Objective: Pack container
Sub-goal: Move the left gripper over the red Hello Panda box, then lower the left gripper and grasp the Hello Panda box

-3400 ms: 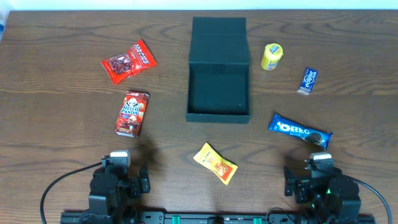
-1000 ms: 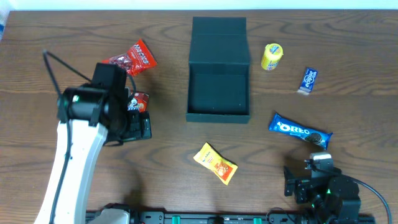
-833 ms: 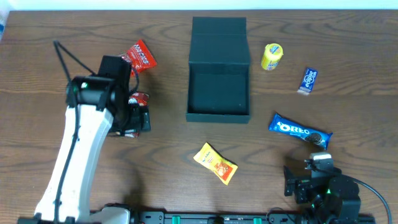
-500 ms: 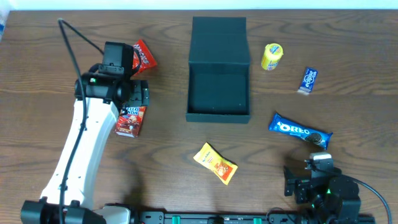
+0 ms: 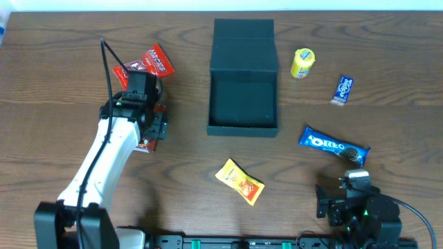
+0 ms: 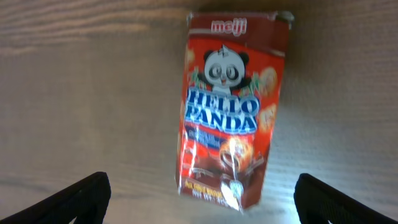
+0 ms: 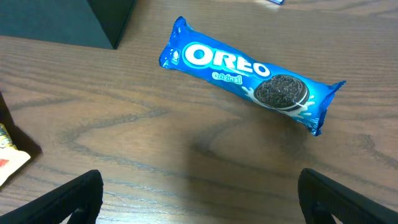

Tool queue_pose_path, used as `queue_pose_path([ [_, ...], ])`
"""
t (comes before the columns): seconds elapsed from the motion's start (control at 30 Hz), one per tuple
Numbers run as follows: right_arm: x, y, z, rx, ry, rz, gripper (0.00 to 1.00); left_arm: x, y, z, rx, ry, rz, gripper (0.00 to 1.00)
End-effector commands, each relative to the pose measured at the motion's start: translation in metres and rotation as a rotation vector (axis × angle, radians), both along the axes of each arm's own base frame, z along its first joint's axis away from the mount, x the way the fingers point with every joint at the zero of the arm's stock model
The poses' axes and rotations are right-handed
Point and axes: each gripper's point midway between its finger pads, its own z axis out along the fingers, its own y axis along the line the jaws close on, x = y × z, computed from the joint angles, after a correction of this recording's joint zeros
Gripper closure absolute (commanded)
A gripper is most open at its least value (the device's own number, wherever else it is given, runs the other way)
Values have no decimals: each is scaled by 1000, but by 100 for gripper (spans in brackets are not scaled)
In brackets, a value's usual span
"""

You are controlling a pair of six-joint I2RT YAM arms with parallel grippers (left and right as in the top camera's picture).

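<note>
container (image 5: pixel 243 72): dark teal | Oreo pack (image 7: pixel 249 73): blue (white lettering)

The left arm (image 5: pixel 104 162) is a long white tube with chunky black joints, and a thin black cable (image 5: pixel 105 55) sticks out near its end. The right arm (image 5: pixel 363 211) is mostly black with a small white cap (image 5: pixel 356 176), a little green light (image 5: pixel 353 213) and a second cable (image 5: pixel 415 211), also black. Both arms have flat black fingers (image 6: pixel 81 196) that look smooth and plain.
</note>
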Motion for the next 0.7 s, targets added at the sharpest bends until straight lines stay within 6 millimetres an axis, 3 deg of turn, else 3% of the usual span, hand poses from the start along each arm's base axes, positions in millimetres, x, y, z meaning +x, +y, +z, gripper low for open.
queue_pose_path([
  [0.0, -1, -1, -2, -7, 2, 3, 1, 5, 6, -17, 30, 48, -35, 5],
  [0.27, -1, -1, -2, -7, 2, 3, 1, 19, 9, -56, 21, 97, -42, 5],
  [0.53, -1, -1, -2, -7, 3, 3, 1, 27, 12, -71, -16, 94, -24, 5],
  [0.67, -1, -1, -2, -7, 3, 3, 1, 27, 4, -82, -64, 114, -36, 5],
])
